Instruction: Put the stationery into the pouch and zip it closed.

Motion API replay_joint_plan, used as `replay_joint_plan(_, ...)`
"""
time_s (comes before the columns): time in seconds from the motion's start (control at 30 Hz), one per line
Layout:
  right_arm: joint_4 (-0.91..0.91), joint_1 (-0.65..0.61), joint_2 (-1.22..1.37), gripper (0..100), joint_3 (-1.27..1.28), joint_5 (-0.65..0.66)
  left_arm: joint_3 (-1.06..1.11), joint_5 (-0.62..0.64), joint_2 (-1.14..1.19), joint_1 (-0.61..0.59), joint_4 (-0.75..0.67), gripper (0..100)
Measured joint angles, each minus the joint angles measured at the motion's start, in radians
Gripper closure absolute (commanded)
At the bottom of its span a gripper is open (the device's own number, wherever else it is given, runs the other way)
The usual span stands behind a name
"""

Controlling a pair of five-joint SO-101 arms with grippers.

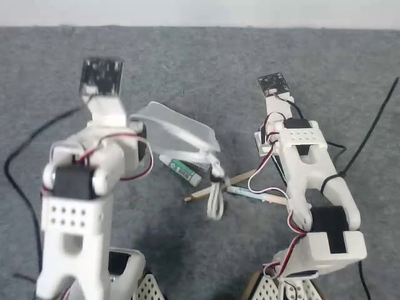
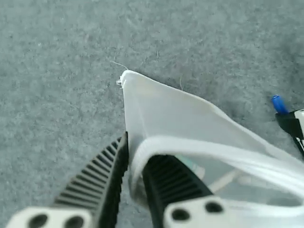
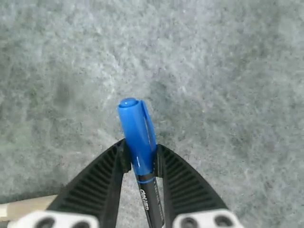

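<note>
Closest to me are the two white arms, the left arm [image 1: 94,169] bulky at the near edge and the right arm [image 1: 312,169] next to it. The left end effector [image 2: 137,154] is pinched tight on the rim of the translucent pouch [image 2: 190,123]. It seems to hold the pouch up off the grey worktop [image 1: 200,56] with the mouth gaping a bit. The right end effector [image 3: 138,154] is clamped on a blue-capped pen [image 3: 135,126], near the pouch's open side and not touching it as far as I can tell. A green-labelled tube [image 1: 183,170], a wooden stick [image 1: 197,195] and a pale pen [image 1: 256,194] lie on the worktop under and beside the pouch, not in it.

The step in hand looks like feeding the blue-capped pen in. I'd say the trick is a steady left grip so the mouth is spread, then going in cap first along the opening, not across it. That soft wall will probably just fold if poked. The pen's long axis runs in line with the fingers. The cap sticks out past the tips, roughly toward the pouch going by the left wrist view.
</note>
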Motion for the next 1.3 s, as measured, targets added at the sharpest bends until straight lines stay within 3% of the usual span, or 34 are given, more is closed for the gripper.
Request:
replay_joint_plan(0.2, 0.000, 0.026, -0.120, 99.3, 0.002, -0.112, -0.084, 0.049, 0.146, -0.014, 0.012, 99)
replay_joint_plan(0.5, 0.078, 0.026, -0.384, 99.3, 0.002, -0.261, -0.132, 0.055, 0.158, -0.072, 0.063, 99)
replay_joint_plan(0.83, 0.224, 0.020, -0.741, 99.3, 0.002, -0.308, -0.137, 0.138, 0.158, -0.132, 0.084, 99)
replay_joint_plan(1.03, 0.227, -0.143, -1.034, 99.3, 0.048, -0.308, -0.129, 0.170, 0.158, -0.133, 0.051, 99)
replay_joint_plan(1.3, 0.037, -0.400, -1.332, 99.3, 0.222, -0.308, -0.129, 0.176, 0.158, -0.133, 0.049, 99)
